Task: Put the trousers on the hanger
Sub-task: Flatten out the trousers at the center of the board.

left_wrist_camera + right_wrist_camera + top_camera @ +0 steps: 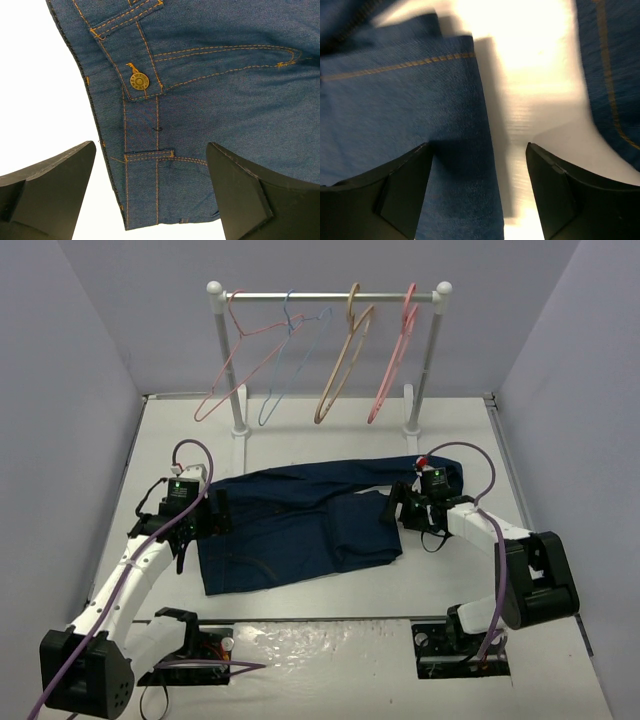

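In the left wrist view the trousers [225, 90] ran off the picture at 12 and 3 o'clock, leaving only a waistband corner with its button [139, 80]. The button's lettering was too small to read. The fingers [47, 190] of the left gripper [151, 150] were cut off by the edge at 6 o'clock. The right wrist view was blurred, and cloth left it at 9 and 3 o'clock. From above, the right gripper [395, 508] hid part of the trousers at their 3 o'clock end, and the hangers could be seen hooked over the rail [330, 297].
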Available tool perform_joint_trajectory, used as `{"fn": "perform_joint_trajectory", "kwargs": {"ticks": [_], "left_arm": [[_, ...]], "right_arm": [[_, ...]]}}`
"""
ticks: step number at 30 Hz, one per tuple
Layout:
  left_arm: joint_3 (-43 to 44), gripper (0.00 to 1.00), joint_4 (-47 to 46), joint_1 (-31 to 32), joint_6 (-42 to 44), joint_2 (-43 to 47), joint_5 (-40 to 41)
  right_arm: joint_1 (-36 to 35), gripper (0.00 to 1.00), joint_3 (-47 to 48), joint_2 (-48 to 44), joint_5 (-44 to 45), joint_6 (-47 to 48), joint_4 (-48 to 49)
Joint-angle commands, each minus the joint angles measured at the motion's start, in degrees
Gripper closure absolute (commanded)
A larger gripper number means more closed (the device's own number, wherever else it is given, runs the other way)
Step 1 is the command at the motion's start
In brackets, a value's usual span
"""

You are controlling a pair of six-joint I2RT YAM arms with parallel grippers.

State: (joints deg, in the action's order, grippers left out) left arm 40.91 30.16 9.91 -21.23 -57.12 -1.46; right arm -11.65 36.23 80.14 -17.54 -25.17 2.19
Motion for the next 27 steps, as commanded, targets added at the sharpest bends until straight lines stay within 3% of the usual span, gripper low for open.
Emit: {"fn": "perform_joint_trajectory", "kwargs": {"ticks": [1, 3, 7, 13, 17, 22, 27], "left_arm": [[3.1, 0.09, -1.51, 0.4, 0.73, 0.35, 0.23], [3.04, 0.09, -1.48, 0.47, 0.69, 0.32, 0.29], [3.3, 0.09, -1.24, 0.64, 0.84, -0.18, 0.41], [3.22, 0.09, -1.16, 0.7, 0.84, -0.07, 0.93], [3.38, 0.09, -0.89, 0.82, 0.81, -0.55, 0.93], [3.57, 0.09, -0.85, 0.82, 0.84, -0.93, 0.93], [3.48, 0.09, -0.98, 0.82, 0.84, -0.71, 0.93]], "right_arm": [[0.11, 0.41, -0.69, 2.85, -5.04, 4.29, 4.73], [-0.18, 0.54, -0.26, 2.98, -5.51, 4.79, 4.45], [-3.51, 1.0, 4.48, -1.75, 0.48, 7.5, -2.04], [-15.97, 1.0, 13.42, -8.01, 21.46, 3.84, -13.12], [-25.25, 1.0, 15.65, -8.49, 29.46, -1.58, -15.46], [-37.59, 0.99, 17.87, -3.29, 37.36, -6.86, -15.77], [-48.45, 0.89, 22.81, 11.15, 40.33, -10.31, -15.73]]}}
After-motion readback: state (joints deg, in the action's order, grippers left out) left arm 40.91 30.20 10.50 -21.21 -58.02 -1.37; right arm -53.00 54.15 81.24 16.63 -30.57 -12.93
